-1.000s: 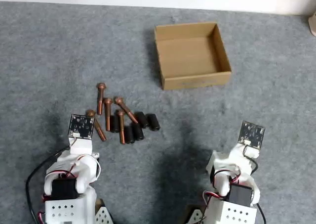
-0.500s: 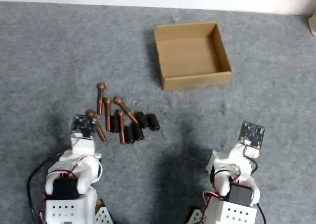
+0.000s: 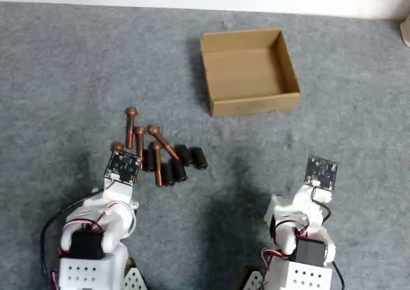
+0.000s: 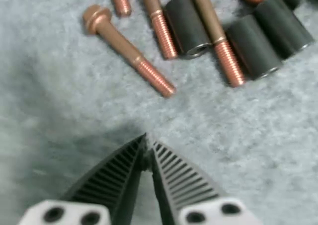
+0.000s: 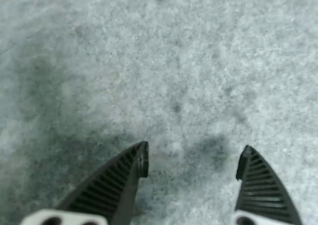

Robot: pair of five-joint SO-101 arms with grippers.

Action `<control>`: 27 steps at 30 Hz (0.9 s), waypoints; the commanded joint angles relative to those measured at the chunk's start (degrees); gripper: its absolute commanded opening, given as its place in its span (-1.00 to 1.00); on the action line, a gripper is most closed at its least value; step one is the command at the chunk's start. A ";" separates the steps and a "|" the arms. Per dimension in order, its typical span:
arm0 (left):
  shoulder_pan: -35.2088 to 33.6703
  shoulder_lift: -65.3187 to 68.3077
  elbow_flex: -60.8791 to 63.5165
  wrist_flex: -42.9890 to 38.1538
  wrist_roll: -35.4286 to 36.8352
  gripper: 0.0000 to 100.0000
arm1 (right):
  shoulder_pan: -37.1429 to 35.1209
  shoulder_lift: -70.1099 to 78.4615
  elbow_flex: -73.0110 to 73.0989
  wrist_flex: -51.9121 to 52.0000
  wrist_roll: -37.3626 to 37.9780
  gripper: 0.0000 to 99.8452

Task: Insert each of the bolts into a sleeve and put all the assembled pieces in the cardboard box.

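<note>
The left gripper (image 4: 149, 145) hangs low over the grey carpet (image 4: 54, 106). Its two ribbed fingers are pressed together at the tips and grip nothing. Just ahead of those tips lies the nearest bolt (image 4: 128, 48). It is flat on the carpet and apart from the fingers, with its threaded end toward the gripper and its head pointing away. Past it and a little to one side, the other bolts (image 4: 159, 25) lie mixed with the black sleeves (image 4: 186, 26). One bolt rests in the gap between two sleeves and touches them, and every bolt that can be seen lies outside the sleeves.

The right gripper (image 5: 193, 160) is spread wide with nothing between its fingers, and plain carpet lies under and ahead of it. In the high view the pile of bolts and sleeves sits well off to this gripper's left, right in front of the left arm. Farthest out is the cardboard box (image 3: 255, 104). It stands open side up, well apart from both grippers and beyond the pile.
</note>
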 commanded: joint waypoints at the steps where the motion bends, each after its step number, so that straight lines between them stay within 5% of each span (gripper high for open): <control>1: -4.88 -0.57 -9.27 -1.49 -12.75 -0.99 | 0.92 -0.22 6.90 0.57 -0.44 -0.46; 12: -0.57 4.70 -19.82 -9.67 -7.30 -0.99 | 7.69 -0.31 6.73 -0.22 -0.44 -0.46; 17: -0.92 27.12 -29.49 -16.70 -1.05 -0.99 | 7.87 -0.31 6.73 -4.70 -0.35 -0.46; 23: -0.57 61.67 -51.47 -15.21 7.47 -0.99 | 7.96 -0.31 6.73 -4.79 -0.62 -0.46; 27: -0.75 72.57 -57.01 -15.56 9.49 -0.99 | 7.69 -0.31 6.73 -4.79 -0.70 -0.46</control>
